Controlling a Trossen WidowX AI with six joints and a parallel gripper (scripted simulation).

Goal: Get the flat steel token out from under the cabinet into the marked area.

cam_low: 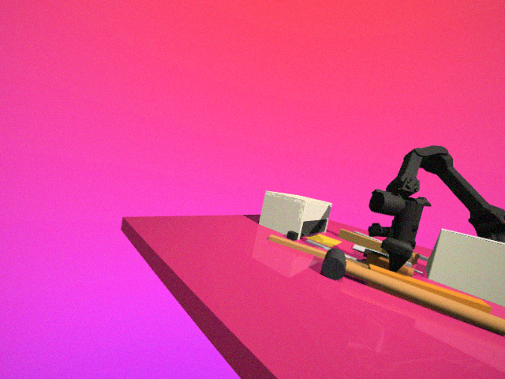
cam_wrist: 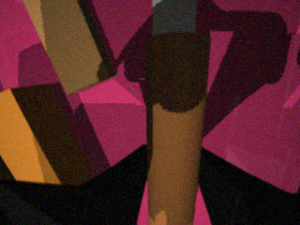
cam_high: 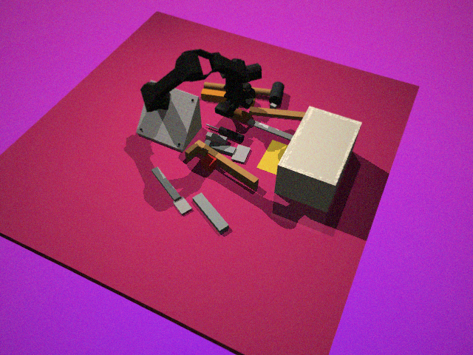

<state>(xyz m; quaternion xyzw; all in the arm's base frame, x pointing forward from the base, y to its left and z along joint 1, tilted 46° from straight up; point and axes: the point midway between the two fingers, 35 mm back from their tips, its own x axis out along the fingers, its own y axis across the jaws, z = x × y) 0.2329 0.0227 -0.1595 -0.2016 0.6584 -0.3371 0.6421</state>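
Note:
My gripper (cam_high: 236, 110) (cam_low: 395, 267) (cam_wrist: 171, 151) points down and is shut on the wooden handle (cam_wrist: 178, 136) of a long tool, one finger against each side. The tool has a dark collar and a grey blade (cam_high: 272, 129) (cam_wrist: 173, 19) that runs low toward the cabinet; its far end is hidden in the top view. The pale cabinet (cam_high: 318, 145) (cam_low: 281, 212) stands with its dark opening toward the yellow marked area (cam_high: 268, 157) (cam_low: 323, 239). The steel token cannot be made out in any view.
A mallet (cam_high: 276, 92) (cam_low: 333, 264), an orange bar (cam_high: 211, 95) (cam_wrist: 19, 141) and a wooden bar (cam_high: 276, 112) (cam_wrist: 70, 42) lie beside the held tool. A screwdriver (cam_high: 230, 134), a spatula (cam_high: 241, 153) and a bent wooden stick (cam_high: 234, 168) lie nearer the top camera, with two grey pieces nearer still.

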